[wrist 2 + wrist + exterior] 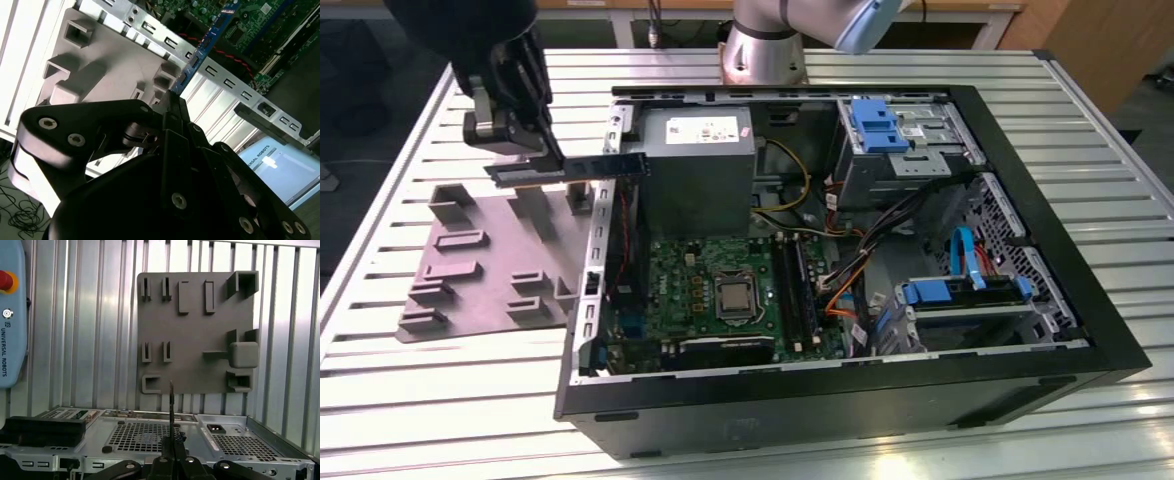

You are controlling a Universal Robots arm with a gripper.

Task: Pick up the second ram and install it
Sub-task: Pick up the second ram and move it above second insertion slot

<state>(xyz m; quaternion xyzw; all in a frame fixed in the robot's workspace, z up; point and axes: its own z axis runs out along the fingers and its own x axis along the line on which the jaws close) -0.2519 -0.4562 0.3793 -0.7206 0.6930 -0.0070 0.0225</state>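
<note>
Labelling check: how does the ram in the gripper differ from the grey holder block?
Shape: the second ram is a thin, dark, narrow stick; the holder block is a wide grey plate with upright posts. Support: the ram hangs in the shut gripper, above the table; the block lies flat on the table. Both are beside the case, on the exterior view's left.

Robotics lab | slatted aluminium workbench (454, 400) | 1 robot arm base (761, 55) | opened desktop computer case (854, 405) | grey fixture plate (195, 330) | control pendant (10, 315) with red button
</note>
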